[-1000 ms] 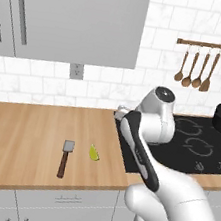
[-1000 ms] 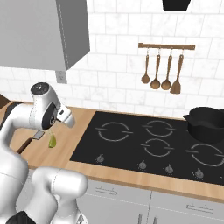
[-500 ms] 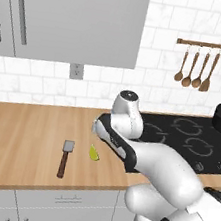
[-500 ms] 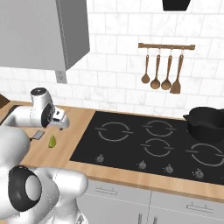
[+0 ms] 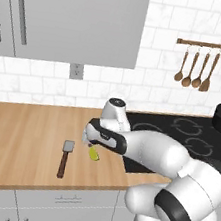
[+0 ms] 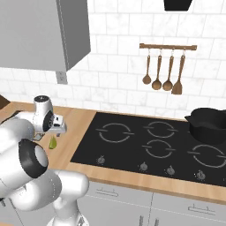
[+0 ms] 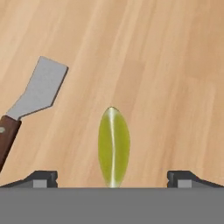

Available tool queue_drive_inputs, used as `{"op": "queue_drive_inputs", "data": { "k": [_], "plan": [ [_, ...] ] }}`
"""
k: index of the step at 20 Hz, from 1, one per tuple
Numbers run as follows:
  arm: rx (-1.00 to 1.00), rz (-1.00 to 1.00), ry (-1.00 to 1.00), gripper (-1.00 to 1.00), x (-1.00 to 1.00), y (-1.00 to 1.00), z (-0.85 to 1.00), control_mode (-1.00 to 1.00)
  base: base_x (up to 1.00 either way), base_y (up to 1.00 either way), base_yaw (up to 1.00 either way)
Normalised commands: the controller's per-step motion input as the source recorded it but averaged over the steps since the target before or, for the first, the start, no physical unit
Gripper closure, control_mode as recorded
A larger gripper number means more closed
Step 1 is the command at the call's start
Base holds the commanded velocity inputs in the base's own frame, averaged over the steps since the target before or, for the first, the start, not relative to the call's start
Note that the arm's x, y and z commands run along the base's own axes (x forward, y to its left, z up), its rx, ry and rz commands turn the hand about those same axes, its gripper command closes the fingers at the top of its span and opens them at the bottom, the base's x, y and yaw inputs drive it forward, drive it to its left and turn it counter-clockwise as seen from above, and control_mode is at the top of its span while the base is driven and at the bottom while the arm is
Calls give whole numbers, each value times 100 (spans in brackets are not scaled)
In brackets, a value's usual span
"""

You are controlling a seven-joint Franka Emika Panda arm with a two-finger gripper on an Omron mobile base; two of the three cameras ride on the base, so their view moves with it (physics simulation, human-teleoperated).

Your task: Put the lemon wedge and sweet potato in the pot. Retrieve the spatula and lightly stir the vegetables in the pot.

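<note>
— What lies on the wooden counter (image 5: 27, 135), from the left?

— First the spatula (image 5: 65, 158), flat on the wood, grey blade pointing toward the wall. Just to its right lies the lemon wedge (image 5: 94, 153), apart from it.

— And your pincer?

— My pincer (image 7: 112, 177) hangs right over the lemon wedge, its tips spread wide on either side, gripping nothing. From my hand camera the wedge runs lengthwise between the two tips.

— Further right?

— The black cooktop (image 6: 150, 145), then the pot (image 6: 211, 125) on its far right rear burner, well apart from me.
</note>
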Motion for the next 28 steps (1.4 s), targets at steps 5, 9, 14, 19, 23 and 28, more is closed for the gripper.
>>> {"op": "queue_drive_inputs", "data": {
  "k": [5, 9, 14, 19, 23, 28],
  "plan": [
    [0, 0, 0, -100, -9, 0, -34, -100, 0, 0, 0],
    [0, 0, 3, -100, -23, 0, -46, -100, 0, 0, 0],
    [0, 0, 7, -100, -15, 0, -37, -100, 0, 0, 0],
    [0, 0, 3, -100, 0, 0, -34, -100, 0, 0, 0],
    [0, 0, 0, -100, 4, 0, -16, -100, 0, 0, 0],
    [0, 0, -1, -100, 7, 2, -2, -100, 0, 0, 0]
  ]
}}
